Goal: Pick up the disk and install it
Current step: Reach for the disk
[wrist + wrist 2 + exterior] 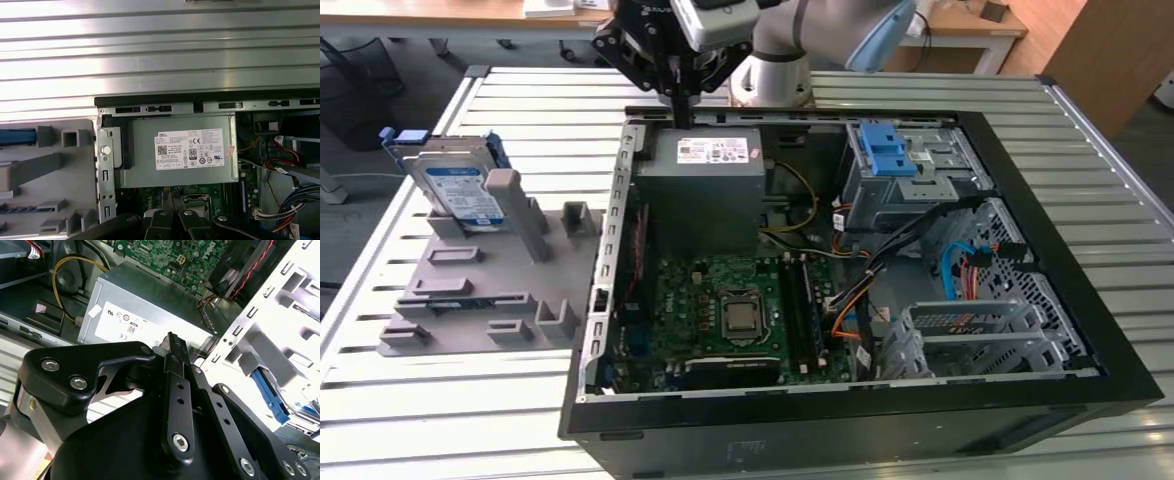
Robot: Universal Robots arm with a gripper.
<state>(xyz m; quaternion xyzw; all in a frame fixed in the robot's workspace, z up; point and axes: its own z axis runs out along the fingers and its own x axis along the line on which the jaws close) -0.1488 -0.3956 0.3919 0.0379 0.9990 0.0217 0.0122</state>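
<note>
Exterior view first: you can see the gripper (680, 112) hanging over the rim of the open computer case (854, 418), just above the grey power supply box (700, 185) inside it. Its fingers are pressed together and carry nothing. The disk (460, 190) is outside the case, off the case's side on the exterior view's left. It stands on edge in a grey fixture (480, 295) with its white-and-blue label facing you, well apart from the gripper. Inside the case, toward the exterior view's right, a blue latch bracket (887, 150) tops the metal drive cage (907, 190). In the first wrist view, the power supply box (180, 150) lies inside the case's edge, with the gripper (173, 216) closed above the green motherboard (150, 197).
</note>
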